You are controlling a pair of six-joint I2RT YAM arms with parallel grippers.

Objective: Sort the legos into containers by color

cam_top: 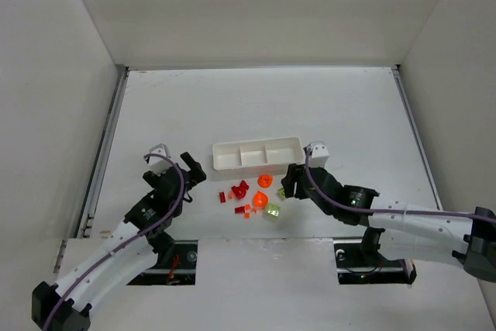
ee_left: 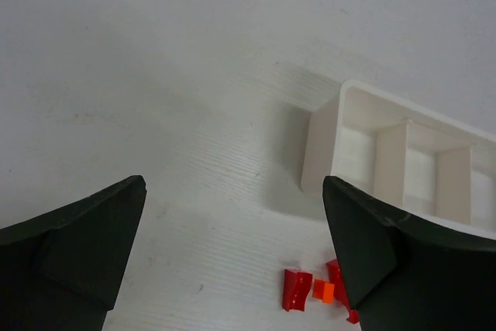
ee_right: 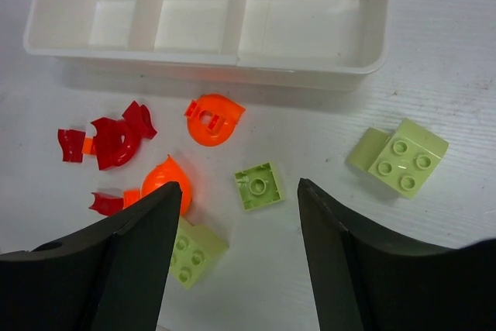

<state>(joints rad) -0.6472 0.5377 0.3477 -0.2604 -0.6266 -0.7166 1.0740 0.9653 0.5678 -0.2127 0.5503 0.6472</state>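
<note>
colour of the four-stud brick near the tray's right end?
The four-stud brick is pale yellow-green; the right wrist view shows it best.

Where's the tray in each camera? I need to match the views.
Top: tray mid-table, just beyond the legos.
Left wrist: tray at the right edge, one end facing the camera.
Right wrist: tray across the top, all three compartments empty.
Shared landmark: the leftmost small red lego, in front of the tray.

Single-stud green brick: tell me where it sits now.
Right wrist view: the single-stud green brick lies between the fingertips of the open right hand, just below-right of the orange curved piece.
</note>
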